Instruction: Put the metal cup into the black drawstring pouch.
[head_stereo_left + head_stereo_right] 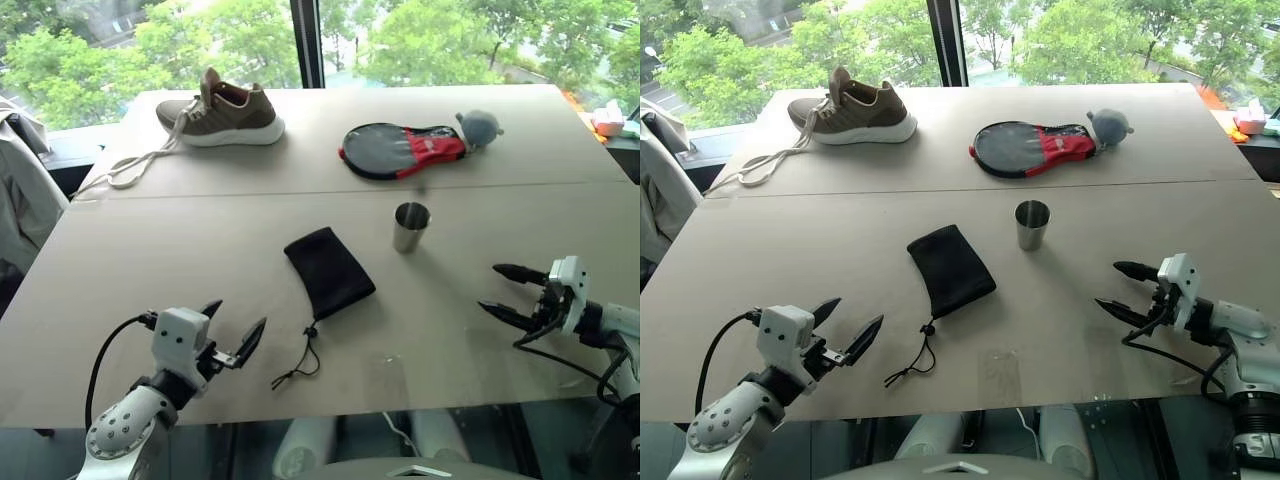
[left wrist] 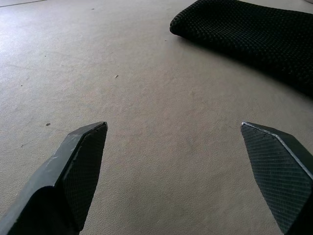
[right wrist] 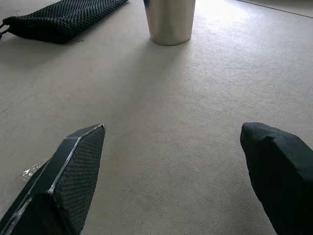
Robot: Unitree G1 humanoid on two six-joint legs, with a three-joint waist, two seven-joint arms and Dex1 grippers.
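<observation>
Both grippers stood spread wide with nothing between their fingers: the left gripper low over the near edge of the table, the right gripper near the table's right side, pointing inward. From the right fingers, the metal cup stood upright ahead and a little left, well apart, mouth up; this arm looked the nearer to it. From the left fingers, the black drawstring pouch lay flat ahead to the right, its long axis diagonal, the cord end toward the robot. Cup and pouch sat near each other, not touching. Farther back lay a shoe and a paddle cover.
</observation>
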